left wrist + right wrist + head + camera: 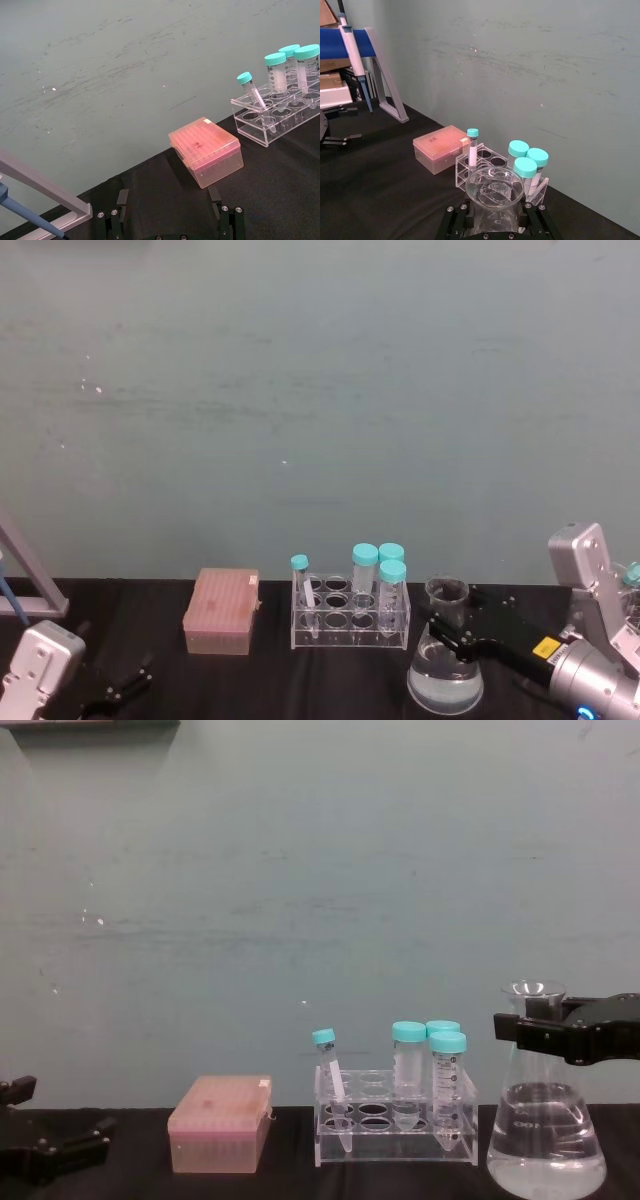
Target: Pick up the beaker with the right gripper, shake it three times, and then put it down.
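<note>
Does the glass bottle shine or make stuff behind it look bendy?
Chest view: the beaker, gripped at the neck by the right gripper, has bright glints around its water. Right wrist view: its glass looks rippled through the rim. Head view: the left gripper, parked open, looks dull black.

Beaker [545,1140] neck hidden btwn right gripper [510,1028] jaws.

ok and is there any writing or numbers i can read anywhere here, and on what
Nothing here can be read.
Yellow sticker on the right arm: dark print, too small to read.
Teal-capped tubes: graduation marks, too small to read.
Pink box: a dark mark on the lid, blurred.
Beaker: small print, too blurred to read.
</note>
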Robot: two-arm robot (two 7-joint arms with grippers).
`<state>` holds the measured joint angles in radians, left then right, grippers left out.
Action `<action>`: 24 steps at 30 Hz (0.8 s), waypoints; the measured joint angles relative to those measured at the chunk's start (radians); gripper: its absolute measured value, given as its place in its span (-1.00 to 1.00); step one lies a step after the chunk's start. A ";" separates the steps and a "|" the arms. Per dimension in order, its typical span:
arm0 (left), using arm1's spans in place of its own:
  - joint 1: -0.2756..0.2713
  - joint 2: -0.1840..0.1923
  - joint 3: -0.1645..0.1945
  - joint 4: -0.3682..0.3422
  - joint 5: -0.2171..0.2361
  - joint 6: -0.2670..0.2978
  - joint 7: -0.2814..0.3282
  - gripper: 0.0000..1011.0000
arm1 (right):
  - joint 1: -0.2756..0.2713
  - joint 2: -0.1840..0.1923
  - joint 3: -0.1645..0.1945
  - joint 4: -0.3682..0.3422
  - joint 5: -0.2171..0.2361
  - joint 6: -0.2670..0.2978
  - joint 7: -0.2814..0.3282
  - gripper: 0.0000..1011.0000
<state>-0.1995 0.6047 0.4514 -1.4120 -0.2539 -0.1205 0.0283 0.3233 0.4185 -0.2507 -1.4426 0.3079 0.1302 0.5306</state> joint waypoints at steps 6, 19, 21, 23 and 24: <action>0.000 0.000 0.000 0.000 0.000 0.000 0.000 0.98 | 0.000 0.000 0.000 0.001 -0.001 -0.001 0.000 -0.10; 0.000 0.000 0.000 0.000 0.000 0.000 0.000 0.98 | 0.009 0.004 -0.006 0.032 0.063 -0.005 0.008 -0.10; 0.000 0.000 0.000 0.000 0.000 0.000 0.000 0.98 | 0.012 0.007 -0.013 0.038 0.059 -0.010 0.006 -0.10; 0.000 0.000 0.000 0.000 0.000 0.000 0.000 0.98 | 0.015 0.014 -0.027 0.046 0.046 -0.023 0.000 -0.10; 0.000 0.000 0.000 0.000 0.000 0.000 0.000 0.98 | 0.017 0.018 -0.035 0.051 0.038 -0.035 -0.004 -0.10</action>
<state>-0.1995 0.6047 0.4514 -1.4120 -0.2539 -0.1205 0.0283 0.3408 0.4366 -0.2861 -1.3912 0.3456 0.0956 0.5270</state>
